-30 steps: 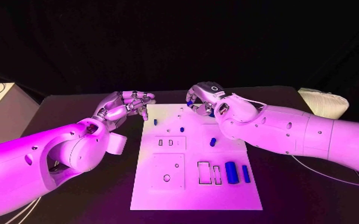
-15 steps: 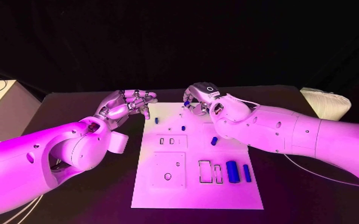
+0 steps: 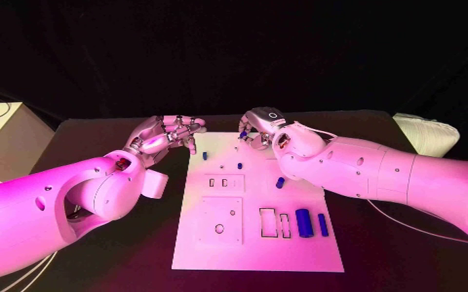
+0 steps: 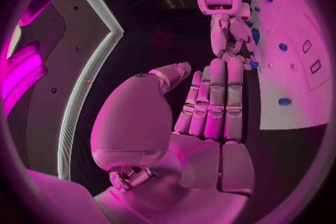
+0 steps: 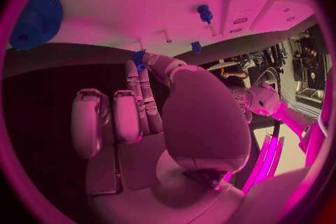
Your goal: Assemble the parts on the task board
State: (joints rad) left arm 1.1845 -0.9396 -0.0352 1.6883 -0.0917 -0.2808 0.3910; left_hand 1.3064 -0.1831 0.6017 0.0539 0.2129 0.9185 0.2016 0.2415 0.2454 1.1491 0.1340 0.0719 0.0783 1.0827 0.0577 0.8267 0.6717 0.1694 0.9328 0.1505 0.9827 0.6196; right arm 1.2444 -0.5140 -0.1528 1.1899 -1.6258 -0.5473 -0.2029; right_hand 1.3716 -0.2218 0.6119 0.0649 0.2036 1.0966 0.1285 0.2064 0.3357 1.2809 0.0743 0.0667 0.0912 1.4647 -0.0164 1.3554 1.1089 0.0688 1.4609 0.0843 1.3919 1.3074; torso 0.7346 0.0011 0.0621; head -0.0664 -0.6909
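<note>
Parts for this job are small blue pieces scattered over the task board (image 3: 255,255), the white plate lying flat in the middle of the counter (image 3: 97,140). We see a fat blue cylinder (image 3: 303,223) and a thin blue bar (image 3: 322,224) lying side by side near the board's right edge, and a small blue peg (image 3: 280,182) further back.

Our right hand (image 3: 258,130) is at the far end of the board and pinches a tiny blue part (image 5: 139,59) at its fingertips; it looks toothed, like a little gear, though we cannot be sure. A larger blue gear (image 5: 36,18) lies close by on the board. Our left hand (image 3: 168,133) hovers just off the board's far left corner, fingers straight and close together, holding nothing.

We judge these pieces to be light, hard plastic, stiff and smooth, so they may slip or twist out of a pinch. A fingertip grip across the sides of each piece seems best, keeping its axis upright for seating. The board itself looks thin and could slide if pushed.
</note>
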